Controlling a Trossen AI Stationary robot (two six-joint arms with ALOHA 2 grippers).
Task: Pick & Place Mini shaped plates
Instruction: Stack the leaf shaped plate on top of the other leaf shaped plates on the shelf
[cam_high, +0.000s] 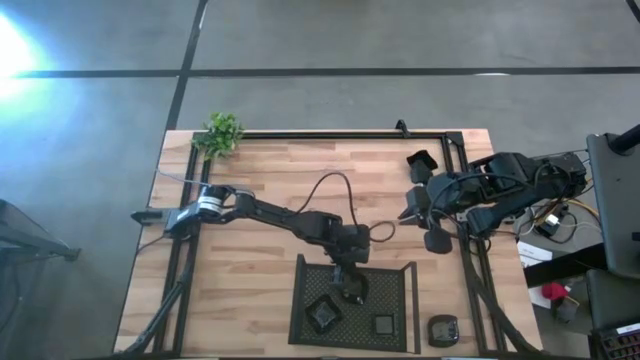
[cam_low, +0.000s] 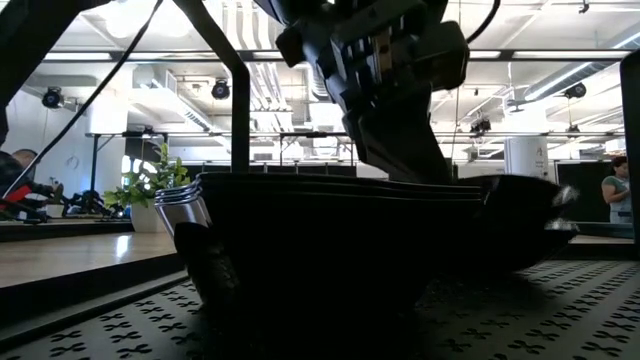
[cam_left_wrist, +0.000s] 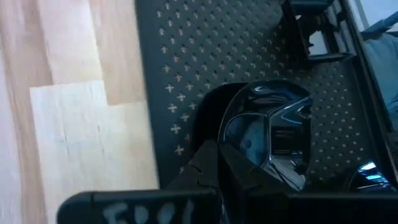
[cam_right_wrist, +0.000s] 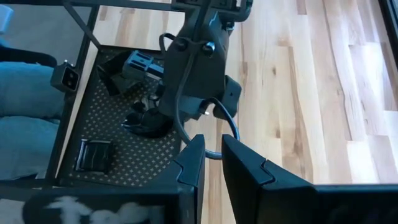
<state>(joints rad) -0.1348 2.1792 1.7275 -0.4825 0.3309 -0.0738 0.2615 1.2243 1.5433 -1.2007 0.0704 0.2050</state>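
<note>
Reaching down into the black mesh tray (cam_high: 305, 300) at the worktop's (cam_high: 240, 250) six o'clock edge, the left hand (cam_high: 351, 287) is clamped on a glossy mini plate (cam_left_wrist: 270, 140) just above the mesh. Another mini plate and a stack of them lie in the tray toward five and seven o'clock. The right hand (cam_right_wrist: 211, 163) waits at three o'clock, fingers narrowly parted, holding nothing.

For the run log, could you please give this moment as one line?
left tool: shut on plate, over tray | right tool: empty, waiting at table's right | tray: a plate and a stack of plates
</note>
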